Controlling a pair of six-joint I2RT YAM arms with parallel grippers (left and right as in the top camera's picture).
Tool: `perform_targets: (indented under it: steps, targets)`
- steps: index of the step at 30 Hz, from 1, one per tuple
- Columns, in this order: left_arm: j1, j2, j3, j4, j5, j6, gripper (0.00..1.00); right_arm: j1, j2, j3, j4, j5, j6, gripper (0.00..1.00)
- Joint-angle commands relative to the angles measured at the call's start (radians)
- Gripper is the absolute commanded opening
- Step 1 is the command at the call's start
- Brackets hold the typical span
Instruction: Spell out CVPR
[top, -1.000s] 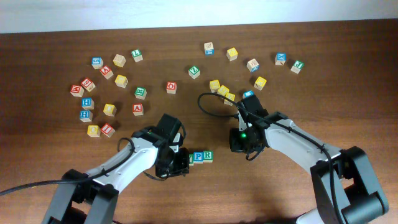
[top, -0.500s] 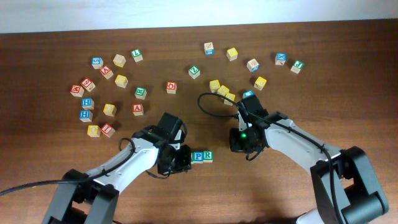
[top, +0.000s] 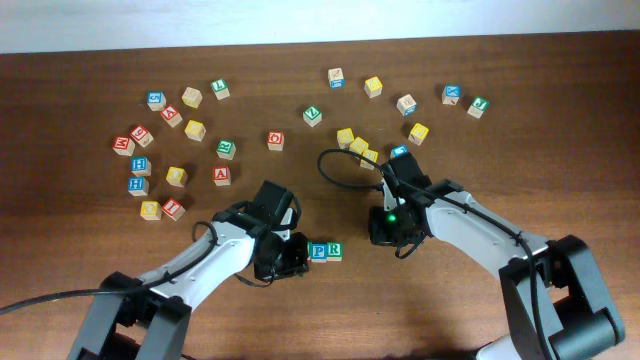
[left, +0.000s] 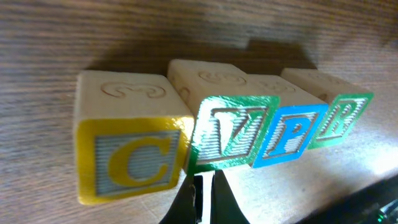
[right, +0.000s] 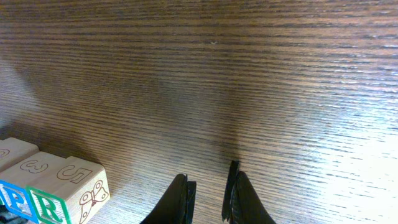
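Note:
In the left wrist view, four cubes stand touching in a row on the wood: yellow C (left: 130, 158), green V (left: 233, 134), blue P (left: 289, 134), green R (left: 342, 118). My left gripper (left: 203, 186) is shut and empty, its tips just in front of the seam between C and V. From overhead, the left gripper (top: 285, 258) covers C and V; only P (top: 318, 252) and R (top: 334, 250) show. My right gripper (top: 385, 228) hovers to the right of the row, its jaws a little apart with nothing between them (right: 208, 180). The R cube (right: 62, 199) shows at that view's lower left.
Several other letter cubes lie scattered across the back of the table: a cluster at the left (top: 175, 177), a few near the middle (top: 275, 141) and a yellow group (top: 357, 145) just behind the right arm. A black cable (top: 335, 168) loops there.
My left gripper has edged slightly right toward the row and now covers the green V cube from above. The cubes and the right arm have not moved.

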Motion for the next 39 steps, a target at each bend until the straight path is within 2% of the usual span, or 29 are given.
perform_targets:
  steps: [1, 11, 39]
  targets:
    - [-0.004, -0.001, 0.011, -0.008, 0.062, -0.010, 0.00, -0.003, 0.004, -0.003, 0.000, -0.013, -0.004, 0.11]
    - [-0.073, 0.011, 0.006, 0.078, 0.054, -0.086, 0.00, -0.003, 0.004, -0.003, -0.020, -0.008, -0.004, 0.11]
    - [-0.073, 0.011, 0.007, 0.111, -0.006, -0.089, 0.00, -0.003, 0.004, -0.003, -0.020, -0.008, -0.004, 0.11]
